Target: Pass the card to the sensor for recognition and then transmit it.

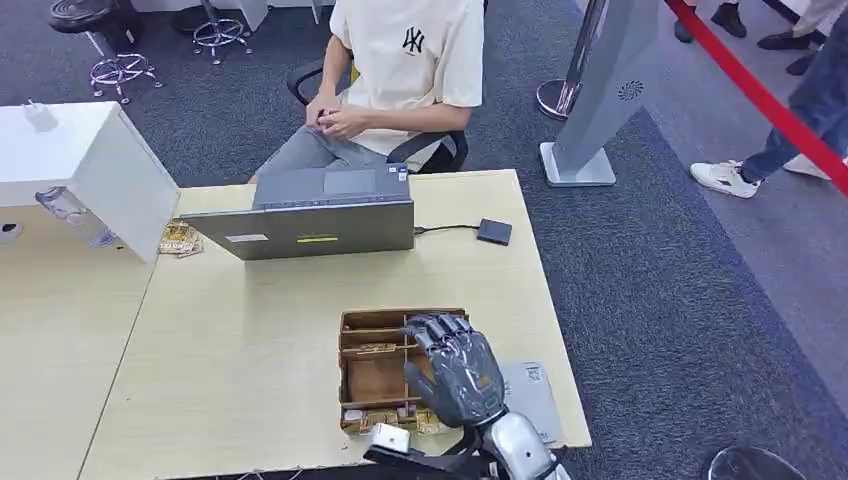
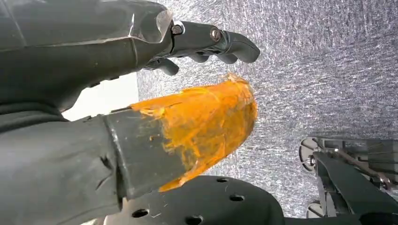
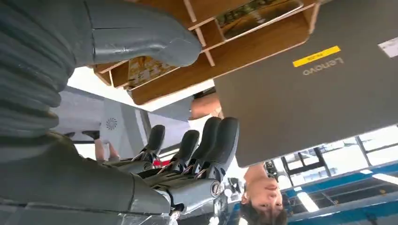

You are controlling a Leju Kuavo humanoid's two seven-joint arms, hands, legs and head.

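My right hand (image 1: 455, 370) hovers over the right side of a wooden divided card box (image 1: 368, 380) near the table's front edge, fingers spread and pointing away from me, nothing in it. Cards lie in the box's compartments (image 1: 375, 348). In the right wrist view the right hand (image 3: 187, 154) is empty, with the box (image 3: 244, 47) and a card (image 3: 256, 14) beyond the thumb. A small black sensor (image 1: 494, 232) lies on the table to the right of the laptop, joined to it by a cable. My left hand (image 2: 94, 51) hangs over carpet, empty, its thumb (image 2: 206, 122) wrapped in orange tape.
A grey laptop (image 1: 315, 225) stands open toward a seated person (image 1: 400, 70) behind the table (image 1: 240, 330). A grey flat sheet (image 1: 530, 395) lies right of the box. A white box (image 1: 100, 170) sits at the left. A grey stand (image 1: 600, 100) and red barrier (image 1: 760, 95) are on the right.
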